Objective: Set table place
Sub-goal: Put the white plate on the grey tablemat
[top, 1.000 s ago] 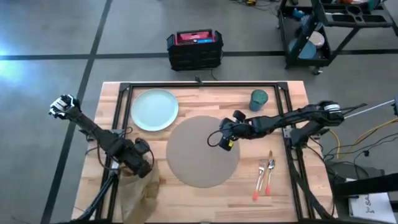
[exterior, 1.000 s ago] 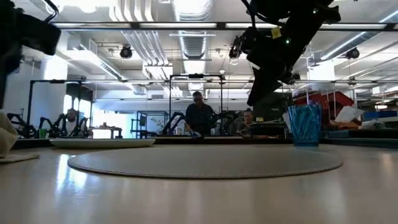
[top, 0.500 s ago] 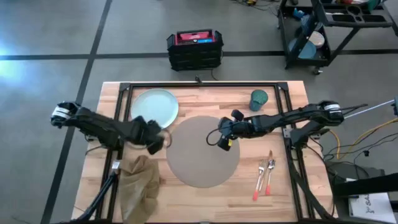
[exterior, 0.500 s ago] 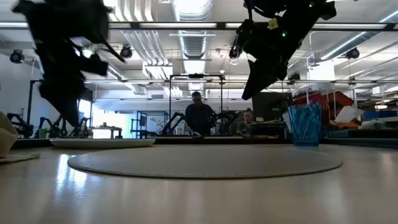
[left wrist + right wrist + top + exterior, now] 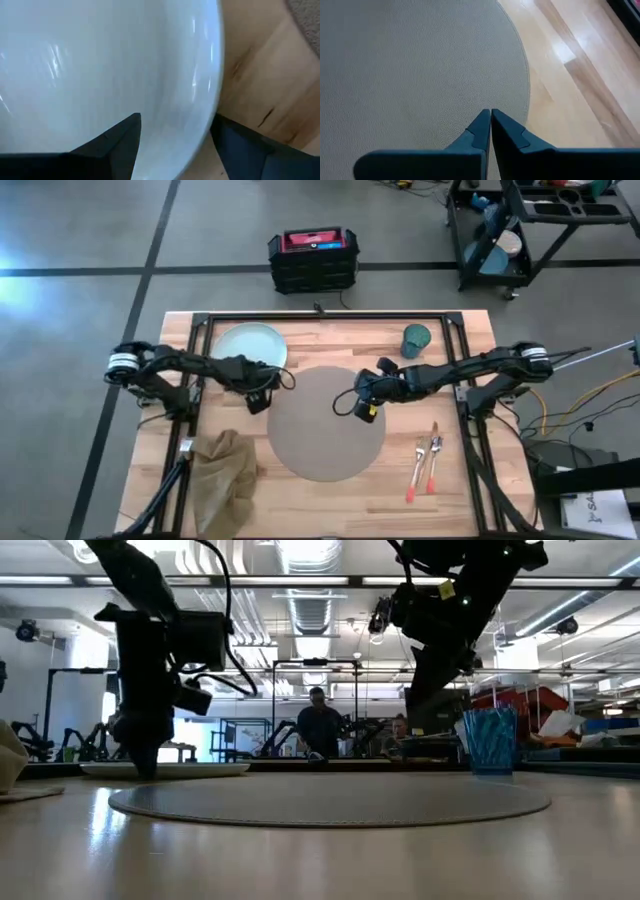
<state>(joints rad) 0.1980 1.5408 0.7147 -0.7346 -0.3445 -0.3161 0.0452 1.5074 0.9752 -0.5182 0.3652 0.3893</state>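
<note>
On the table, plate rim between left end effector fingers.

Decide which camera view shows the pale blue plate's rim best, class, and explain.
The left wrist view: the plate fills it, its rim lying between the open left gripper fingers. The high view shows the whole plate small, partly under the arm. The low view shows a thin edge-on sliver. The right wrist view shows none.

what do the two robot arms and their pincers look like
Both arms are dark, slim and jointed, each with a white band near its outer end. Black cables loop along the left arm. The right arm carries a small yellow tag beside the right pincer. The left pincer has two flat, dark, angular fingers.
</note>
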